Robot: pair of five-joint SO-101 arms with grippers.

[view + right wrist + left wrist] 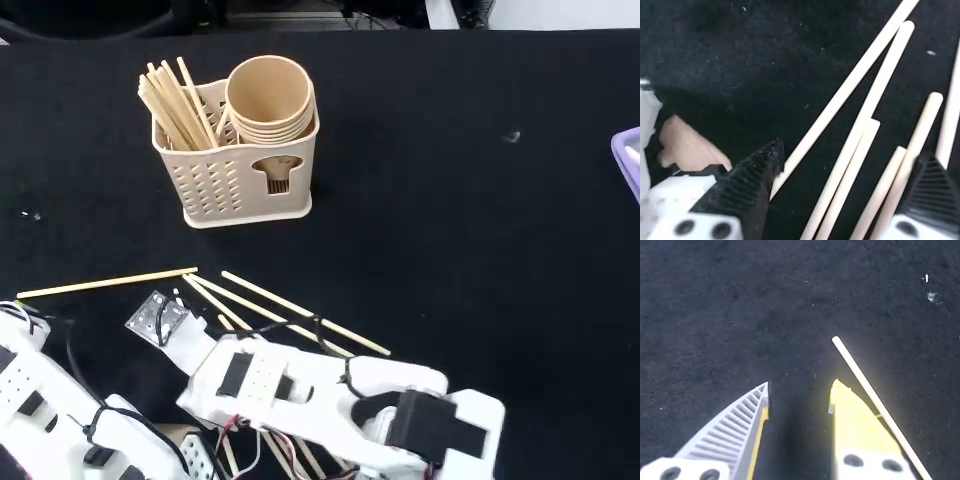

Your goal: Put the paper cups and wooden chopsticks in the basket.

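The beige slotted basket [240,180] stands at the back left and holds a stack of paper cups [270,98] and a bundle of wooden chopsticks [175,105]. One loose chopstick [108,283] lies alone at the left. Several more chopsticks [285,312] fan out in the middle and run under the right arm [330,395]. My left gripper [800,385] is open just above the table, and the end of the lone chopstick [860,377] lies just outside its yellow finger [855,425]. My right gripper [852,152] is open, its black fingers straddling several chopsticks [875,145].
A tan object [687,145], possibly a paper cup, lies beside the right gripper and shows under the arms [172,434]. A purple item [628,160] sits at the table's right edge. The left arm [50,420] fills the front left corner.
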